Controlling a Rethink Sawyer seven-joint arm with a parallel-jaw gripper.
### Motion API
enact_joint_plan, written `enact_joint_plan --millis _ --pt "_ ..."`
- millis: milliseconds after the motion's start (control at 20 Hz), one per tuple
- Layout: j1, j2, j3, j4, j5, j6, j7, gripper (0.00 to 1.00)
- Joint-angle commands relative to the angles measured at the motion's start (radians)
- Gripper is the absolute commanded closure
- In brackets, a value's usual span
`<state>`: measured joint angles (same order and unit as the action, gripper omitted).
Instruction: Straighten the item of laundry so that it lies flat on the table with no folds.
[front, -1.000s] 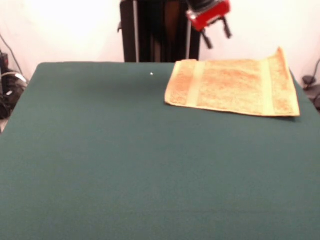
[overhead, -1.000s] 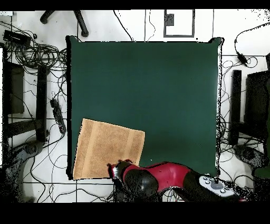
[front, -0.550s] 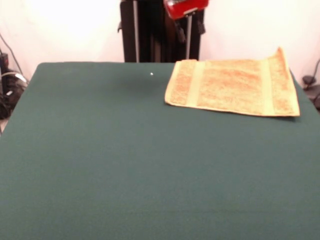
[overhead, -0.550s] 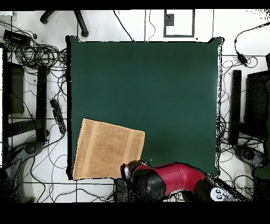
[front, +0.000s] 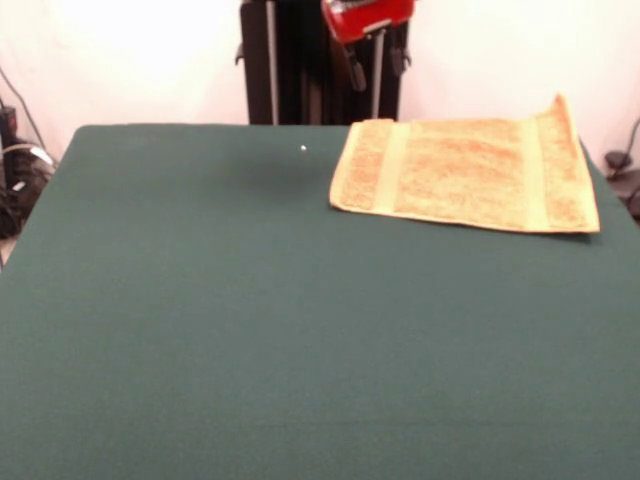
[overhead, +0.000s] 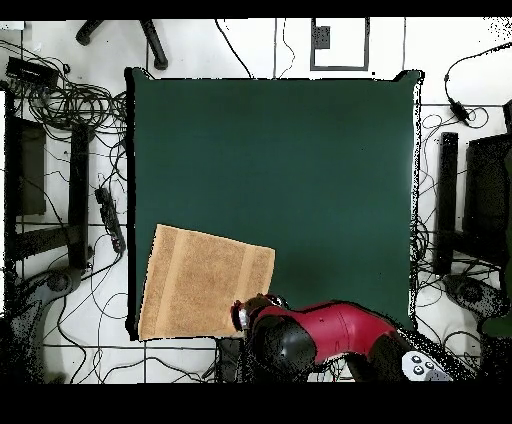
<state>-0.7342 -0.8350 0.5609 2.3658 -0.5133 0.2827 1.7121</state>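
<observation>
The item of laundry, a golden-orange towel (front: 468, 175), lies spread out at the far right of the green table (front: 250, 320), with pale bands near its left and right edges. Its far right corner (front: 560, 103) sticks up a little at the table's edge. No folds show on it. My gripper (front: 378, 72) hangs above the table's far edge, just beyond the towel's far left corner, open and empty, touching nothing. From overhead, the towel (overhead: 205, 283) lies in the table's lower left corner, and the gripper (overhead: 246, 314) is at its lower right corner.
The red arm (overhead: 325, 338) reaches in along the table's bottom edge in the overhead view. Cables (overhead: 60, 100) and black stands (overhead: 445, 200) crowd the floor on both sides of the table. A black pedestal column (front: 300, 60) stands behind the gripper.
In the front view the gripper has moved left and upward, away from above the towel's far edge, mostly in the first half second. The towel has not moved.
</observation>
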Motion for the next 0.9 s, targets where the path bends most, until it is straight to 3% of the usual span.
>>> enact_joint_plan --millis 50,500,900 --pt "0.048 0.03 0.095 -0.125 -0.038 -0.021 -0.008 0.0" --pt "0.082 0.039 0.091 -0.156 -0.067 -0.015 -0.024 0.0" --pt "0.152 0.13 0.064 -0.253 -0.157 -0.067 -0.011 0.0"
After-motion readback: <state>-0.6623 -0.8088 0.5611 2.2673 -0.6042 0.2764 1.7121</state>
